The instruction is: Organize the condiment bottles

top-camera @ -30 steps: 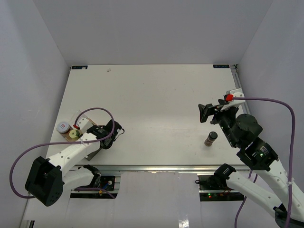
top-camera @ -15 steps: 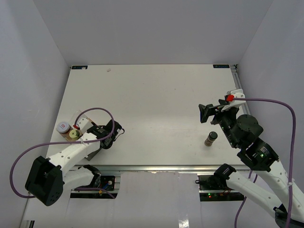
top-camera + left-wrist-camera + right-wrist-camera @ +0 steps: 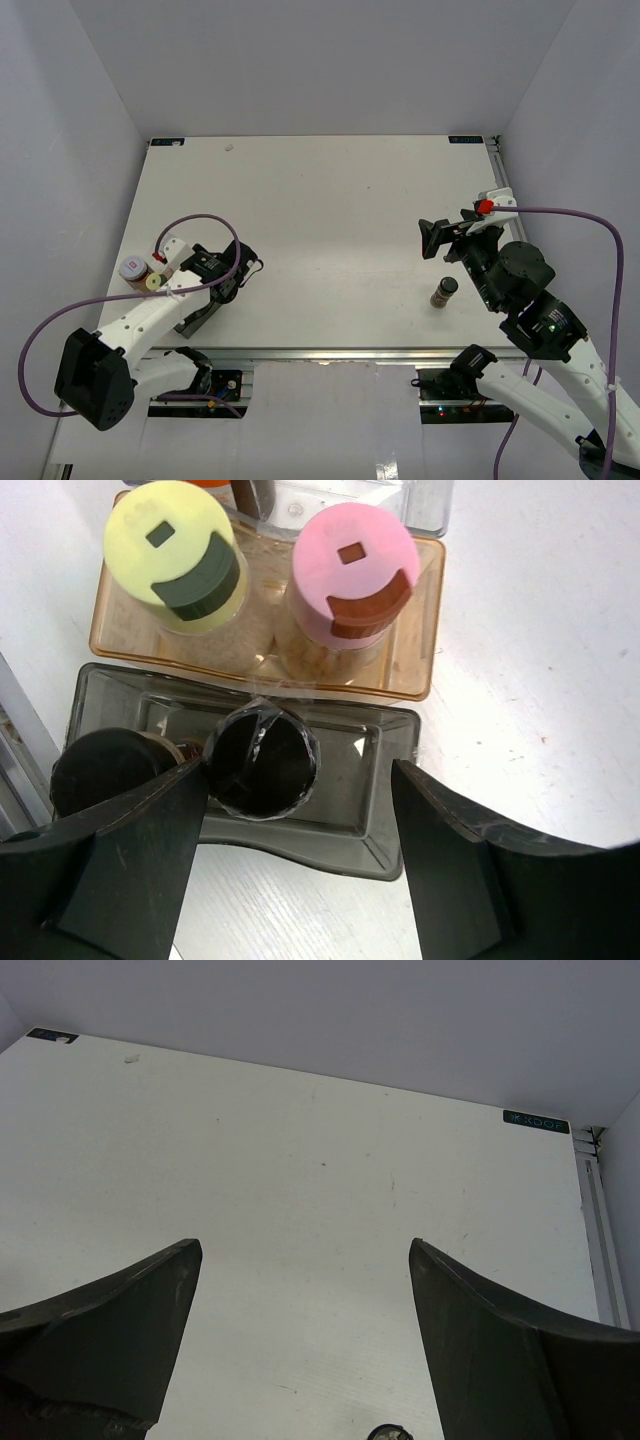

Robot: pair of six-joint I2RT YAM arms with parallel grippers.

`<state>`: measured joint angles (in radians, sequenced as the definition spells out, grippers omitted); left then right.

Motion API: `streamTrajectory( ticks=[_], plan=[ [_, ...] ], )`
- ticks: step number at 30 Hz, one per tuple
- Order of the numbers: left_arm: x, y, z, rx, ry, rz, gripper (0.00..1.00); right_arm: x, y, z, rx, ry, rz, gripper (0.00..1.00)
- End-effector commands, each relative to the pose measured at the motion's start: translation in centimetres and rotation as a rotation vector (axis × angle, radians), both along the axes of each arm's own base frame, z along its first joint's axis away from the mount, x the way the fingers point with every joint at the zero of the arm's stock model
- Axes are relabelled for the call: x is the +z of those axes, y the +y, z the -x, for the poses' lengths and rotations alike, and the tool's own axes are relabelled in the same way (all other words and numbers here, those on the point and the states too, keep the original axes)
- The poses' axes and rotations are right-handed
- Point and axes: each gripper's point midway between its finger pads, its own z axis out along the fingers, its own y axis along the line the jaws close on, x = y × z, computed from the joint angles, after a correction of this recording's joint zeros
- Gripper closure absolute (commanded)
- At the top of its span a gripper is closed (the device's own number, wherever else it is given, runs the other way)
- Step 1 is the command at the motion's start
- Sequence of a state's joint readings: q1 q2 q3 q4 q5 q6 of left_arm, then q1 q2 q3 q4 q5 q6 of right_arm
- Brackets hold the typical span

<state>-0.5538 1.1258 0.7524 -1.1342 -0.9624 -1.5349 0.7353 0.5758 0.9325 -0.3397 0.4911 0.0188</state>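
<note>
The left pincer [image 3: 300, 820] is letting go. A second ago its jaws were about half open; now they are standing wide apart, and the wrist is lifting slightly away from the trays. Between its fingers a black-capped spice jar [image 3: 261, 765] is standing upright in the grey tray [image 3: 385, 825]. The far finger is hanging well clear of the jar. The near finger is sitting just beside the cap, and I cannot tell whether it is touching. Nothing is gripped.

Partly hidden behind that near finger, a second black-capped jar [image 3: 100, 770] is sitting in the same tray. Beyond the fingertips, an amber tray [image 3: 422, 630] is holding a yellow-capped jar [image 3: 175, 545] and a pink-capped jar [image 3: 350, 565] side by side.

That release is probably finishing one placement, with dark caps gathering in the grey tray and coloured caps in the amber one.

The right pincer [image 3: 305, 1260] is hanging wide open and empty above the table [image 3: 330, 200], unmoved over the last second. One dark-capped jar with brown contents [image 3: 443, 292] is standing alone on the table below and behind its fingertips, toward the arm's base. That jar is likely the one left to sort.
</note>
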Motion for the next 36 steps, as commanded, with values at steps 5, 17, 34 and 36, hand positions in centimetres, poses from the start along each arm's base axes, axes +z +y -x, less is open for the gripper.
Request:
streamTrajectory(
  ticks=[5, 17, 34, 36],
  plan=[
    [2.4, -0.2, -0.6, 0.006, 0.011, -0.019, 0.17, 1.4, 0.0, -0.2, -0.009, -0.037, -0.031, 0.09],
    [4.9, -0.2, -1.0, 0.008, 0.002, -0.029, 0.17, 1.6, -0.1, -0.1, -0.014, -0.042, -0.032, 0.10],
    [11.3, -26.8, -9.4, -1.345, -0.011, 0.239, 0.22, -5.4, -2.0, -3.0, -0.312, 0.247, 0.045, 0.09],
    [12.4, -29.2, -8.9, -1.434, -0.029, 0.250, 0.22, -6.8, -1.9, -3.0, -0.341, 0.306, 0.009, 0.09]
  ],
)
